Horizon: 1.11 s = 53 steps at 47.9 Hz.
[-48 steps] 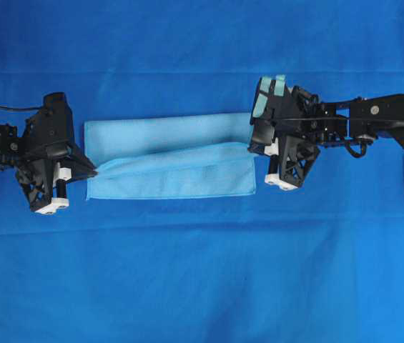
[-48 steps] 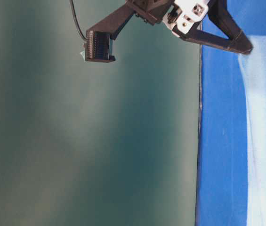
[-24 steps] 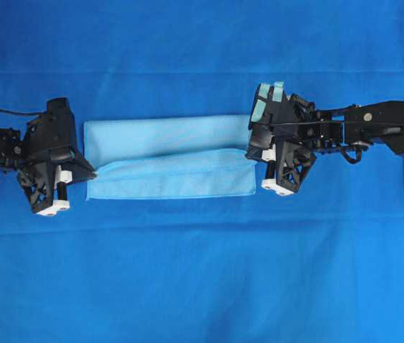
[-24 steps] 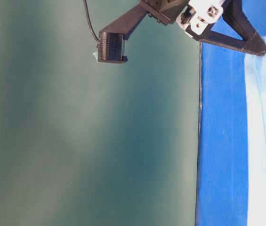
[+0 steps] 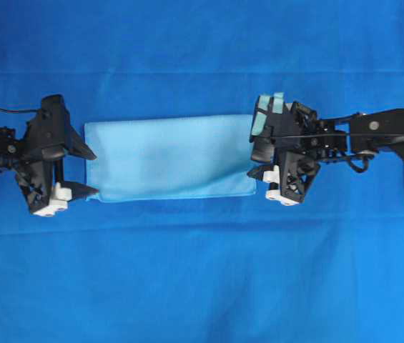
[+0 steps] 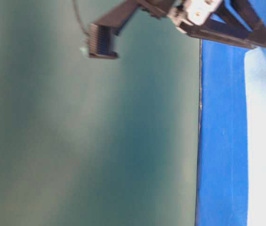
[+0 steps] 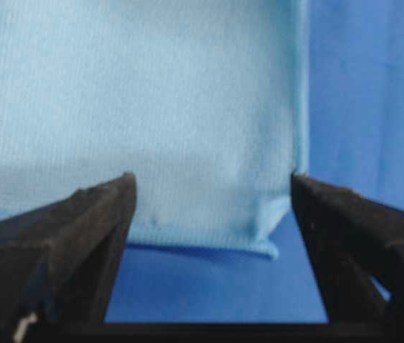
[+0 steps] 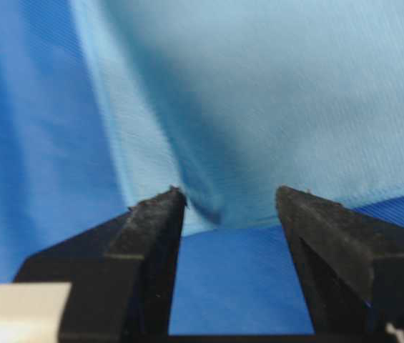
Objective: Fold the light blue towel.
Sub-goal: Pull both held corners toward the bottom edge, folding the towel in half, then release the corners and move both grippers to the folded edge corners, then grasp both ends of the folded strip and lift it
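One fold is judged done: light blue towel [image 5: 169, 158] is laid flat as a strip. Left gripper [image 5: 86, 172] and right gripper [image 5: 256, 161] are spread, empty, at its ends. A further fold is likely left.

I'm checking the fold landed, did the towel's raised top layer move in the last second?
Yes. In the overhead view the light blue towel has dropped flat into one rectangle; its lower hem stays at the same spot on the dark blue cloth.
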Available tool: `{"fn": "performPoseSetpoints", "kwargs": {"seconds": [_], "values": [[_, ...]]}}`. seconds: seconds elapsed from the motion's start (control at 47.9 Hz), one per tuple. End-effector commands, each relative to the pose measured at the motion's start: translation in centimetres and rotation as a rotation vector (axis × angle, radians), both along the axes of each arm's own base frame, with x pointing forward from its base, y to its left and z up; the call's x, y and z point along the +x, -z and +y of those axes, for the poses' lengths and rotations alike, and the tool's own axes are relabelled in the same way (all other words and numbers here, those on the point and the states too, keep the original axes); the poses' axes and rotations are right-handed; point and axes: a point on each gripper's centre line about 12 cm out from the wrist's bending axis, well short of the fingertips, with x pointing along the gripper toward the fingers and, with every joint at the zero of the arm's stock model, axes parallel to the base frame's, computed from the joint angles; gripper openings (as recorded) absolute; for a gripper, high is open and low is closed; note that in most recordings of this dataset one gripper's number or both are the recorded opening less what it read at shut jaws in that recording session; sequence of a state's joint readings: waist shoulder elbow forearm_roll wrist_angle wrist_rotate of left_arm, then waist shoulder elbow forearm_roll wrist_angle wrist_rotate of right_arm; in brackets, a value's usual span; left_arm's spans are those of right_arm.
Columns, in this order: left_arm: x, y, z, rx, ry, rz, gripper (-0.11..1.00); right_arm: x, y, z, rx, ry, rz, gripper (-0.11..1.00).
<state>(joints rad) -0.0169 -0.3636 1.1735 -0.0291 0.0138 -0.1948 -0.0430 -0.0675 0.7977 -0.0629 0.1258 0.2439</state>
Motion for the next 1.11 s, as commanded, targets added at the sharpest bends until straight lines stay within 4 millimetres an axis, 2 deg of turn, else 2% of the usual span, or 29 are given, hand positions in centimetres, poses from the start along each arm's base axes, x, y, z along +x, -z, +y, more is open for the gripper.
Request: {"fn": "performPoseSetpoints", "kwargs": {"seconds": [0.0,0.104,0.271,0.439,0.647,0.856,1.086], "values": [[-0.1,-1.4,-0.1,0.006,0.011,-0.048,0.75,0.0,-2.3,0.2,-0.013,-0.015,-0.065,0.59],[-0.4,-2.2,0.6,0.015,-0.011,-0.086,0.7,-0.4,-3.1,-0.4,-0.04,-0.019,-0.09,0.59],[-0.8,-2.2,3.1,0.029,-0.113,-0.092,0.7,-0.5,-3.0,-3.2,-0.057,0.051,-0.09,0.59],[-0.5,-1.8,5.0,0.054,-0.165,-0.075,0.7,-0.4,-1.8,-5.8,-0.073,0.107,-0.068,0.59],[0.2,-0.2,6.6,0.102,-0.174,-0.042,0.7,0.5,0.6,-7.6,-0.081,0.132,-0.043,0.59],[0.3,2.4,8.2,0.114,-0.21,0.027,0.7,1.1,2.5,-9.2,-0.081,0.157,-0.004,0.59],[0.2,4.0,9.4,0.121,-0.23,0.084,0.67,1.4,3.9,-9.4,-0.074,0.16,0.017,0.59]]}}
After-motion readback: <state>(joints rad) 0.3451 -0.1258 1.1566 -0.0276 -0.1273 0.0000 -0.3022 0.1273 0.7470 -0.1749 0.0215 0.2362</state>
